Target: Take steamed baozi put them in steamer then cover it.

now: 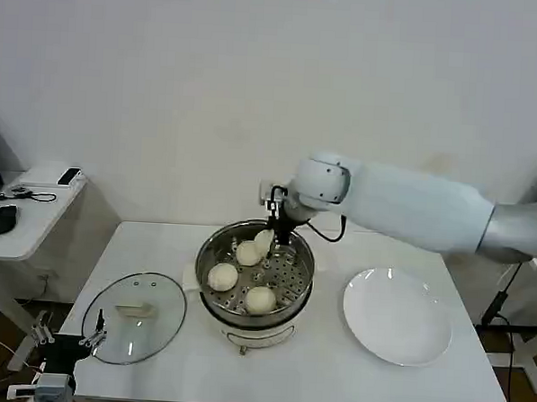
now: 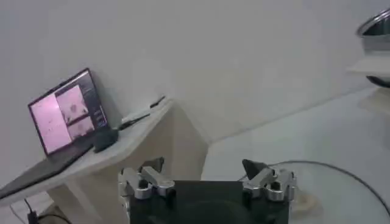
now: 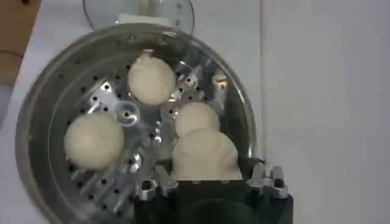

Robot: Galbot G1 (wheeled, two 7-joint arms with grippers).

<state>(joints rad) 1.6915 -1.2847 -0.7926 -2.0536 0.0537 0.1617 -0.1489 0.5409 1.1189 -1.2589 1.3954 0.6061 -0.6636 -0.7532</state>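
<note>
Baozi, three smooth cream-white buns [image 1: 222, 276], sit on the perforated tray of the round shiny steel steamer [image 1: 214, 249] at the white table's [image 1: 313, 374] middle. The right gripper [image 1: 268, 241], above the steamer's rear rim, is clamped on a fourth bun [image 3: 204, 155]. The left gripper [image 2: 207, 180] hangs spread apart, holding nothing, off the table's near left corner.

Plain white room, two tables

A bare white wall [image 1: 212, 81] backs a white table [image 1: 439, 381]; beside it stands a higher side desk [image 1: 24, 233] (with an open laptop [image 2: 64, 115]).
</note>
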